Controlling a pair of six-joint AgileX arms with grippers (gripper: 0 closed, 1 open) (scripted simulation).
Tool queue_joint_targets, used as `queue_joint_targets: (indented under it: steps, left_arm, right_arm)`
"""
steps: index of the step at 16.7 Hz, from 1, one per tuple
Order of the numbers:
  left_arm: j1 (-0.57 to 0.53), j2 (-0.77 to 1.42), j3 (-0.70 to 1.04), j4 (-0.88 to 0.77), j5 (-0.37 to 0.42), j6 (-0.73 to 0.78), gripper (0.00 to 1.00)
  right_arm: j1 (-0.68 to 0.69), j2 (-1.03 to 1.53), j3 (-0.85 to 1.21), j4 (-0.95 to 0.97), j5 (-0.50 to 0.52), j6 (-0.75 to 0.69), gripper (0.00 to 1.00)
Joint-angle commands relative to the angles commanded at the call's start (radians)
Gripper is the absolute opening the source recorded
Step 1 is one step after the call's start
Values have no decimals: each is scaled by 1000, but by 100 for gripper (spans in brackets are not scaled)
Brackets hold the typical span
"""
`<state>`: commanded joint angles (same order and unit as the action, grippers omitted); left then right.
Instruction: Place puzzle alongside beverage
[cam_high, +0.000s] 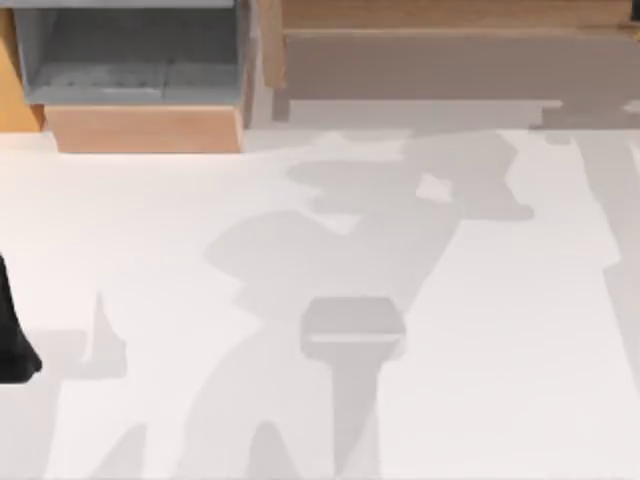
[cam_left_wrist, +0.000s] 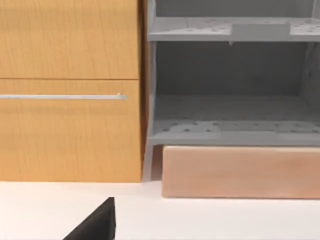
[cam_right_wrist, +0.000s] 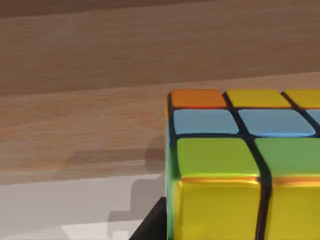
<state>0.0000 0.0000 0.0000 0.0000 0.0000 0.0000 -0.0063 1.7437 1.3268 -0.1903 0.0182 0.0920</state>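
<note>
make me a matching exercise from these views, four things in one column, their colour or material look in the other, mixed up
Things:
1. puzzle
2. shelf unit
3. cabinet front with the handle bar
4. table top

Looks:
A. grey, with open compartments
B. white, crossed by grey shadows
C. orange, yellow, blue and green tiles
D. orange-brown wood grain

Pairs: 1-C, 2-A, 3-D, 4-B
</note>
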Motion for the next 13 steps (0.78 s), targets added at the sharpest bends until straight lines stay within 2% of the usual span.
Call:
queue_joint_targets:
  steps: [4,7,10,13]
  left_arm:
    - [0,0,0,0,0,0,100]
    - [0,0,0,0,0,0,100]
    - [0,0,0,0,0,0,100]
    - [0,0,0,0,0,0,100]
  right_arm:
    - [50,-26,-34,-432,-7,2,0]
    - [80,-18,-83,-659,-17,-6,0]
    - [80,-10,-125,-791,-17,-14,0]
    - [69,-9,-143,-830,-15,-18,0]
